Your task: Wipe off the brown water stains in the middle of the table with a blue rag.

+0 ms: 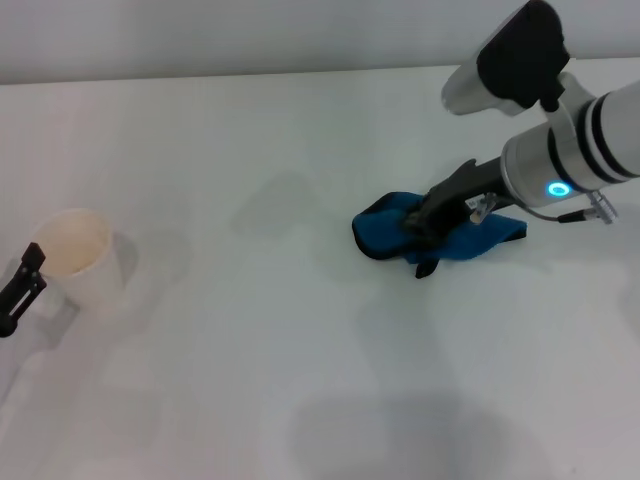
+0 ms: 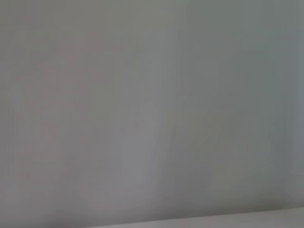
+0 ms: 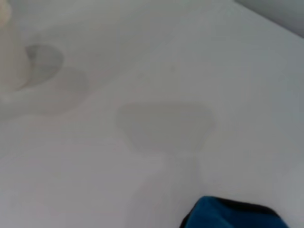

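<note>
The blue rag (image 1: 445, 238) lies bunched on the white table (image 1: 300, 380), right of the middle. My right gripper (image 1: 424, 232) is down on it and opening on the cloth, with the rag's dark edging showing around the black fingers. A corner of the rag (image 3: 228, 216) also shows in the right wrist view. A faint greyish blotch (image 1: 275, 207), the brown water stains, lies left of the rag and apart from it; it is the same blotch (image 3: 164, 126) in the right wrist view. My left gripper (image 1: 20, 290) sits at the table's far left edge.
A white paper cup (image 1: 82, 258) stands at the far left, right beside the left gripper; the cup (image 3: 9, 52) shows at the edge of the right wrist view. The table's far edge runs along the top of the head view. The left wrist view holds only a plain grey surface.
</note>
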`<state>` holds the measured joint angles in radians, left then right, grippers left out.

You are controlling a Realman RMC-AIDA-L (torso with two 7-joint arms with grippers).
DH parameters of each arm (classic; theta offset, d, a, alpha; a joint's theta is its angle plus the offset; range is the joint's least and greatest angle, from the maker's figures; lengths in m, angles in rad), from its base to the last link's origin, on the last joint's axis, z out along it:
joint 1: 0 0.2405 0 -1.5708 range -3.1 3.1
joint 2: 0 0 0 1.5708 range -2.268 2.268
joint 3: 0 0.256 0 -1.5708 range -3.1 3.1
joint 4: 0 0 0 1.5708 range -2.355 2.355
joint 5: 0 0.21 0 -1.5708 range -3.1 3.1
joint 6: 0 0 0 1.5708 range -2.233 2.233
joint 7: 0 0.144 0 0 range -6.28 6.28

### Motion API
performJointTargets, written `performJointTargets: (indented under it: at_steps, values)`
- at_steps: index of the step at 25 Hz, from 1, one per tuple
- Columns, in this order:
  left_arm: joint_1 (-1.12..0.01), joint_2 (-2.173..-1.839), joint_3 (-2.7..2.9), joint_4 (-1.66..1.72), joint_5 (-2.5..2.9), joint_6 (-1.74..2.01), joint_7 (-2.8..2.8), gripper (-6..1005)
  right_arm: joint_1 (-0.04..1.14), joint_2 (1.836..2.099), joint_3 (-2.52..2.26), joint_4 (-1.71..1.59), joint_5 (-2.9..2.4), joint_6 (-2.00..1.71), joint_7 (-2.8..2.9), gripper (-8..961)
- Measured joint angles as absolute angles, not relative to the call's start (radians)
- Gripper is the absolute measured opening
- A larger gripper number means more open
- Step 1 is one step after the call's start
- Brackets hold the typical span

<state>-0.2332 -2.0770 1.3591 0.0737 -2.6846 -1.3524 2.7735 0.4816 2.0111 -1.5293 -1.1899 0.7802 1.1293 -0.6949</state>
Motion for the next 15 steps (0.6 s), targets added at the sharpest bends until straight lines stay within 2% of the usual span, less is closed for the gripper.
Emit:
performJointTargets:
  at_steps: [4,9,15]
  values:
    - [-0.234,-2.077,1.359,0.074,-2.685,-1.351,2.773,876,0.467,2.011,-1.500,-1.221,0.787,1.140,-0.703,178]
    - [-0.233,-2.077,1.359,0.083,-2.685,-1.351,2.773,875,0.437,2.009,-1.435,-1.263,0.848,1.165,-0.754,406]
    - [-0.233,-2.077,1.359,0.084,-2.684,-1.355,2.773,876,0.370,2.009,-1.262,-1.274,1.082,1.154,-0.928,414]
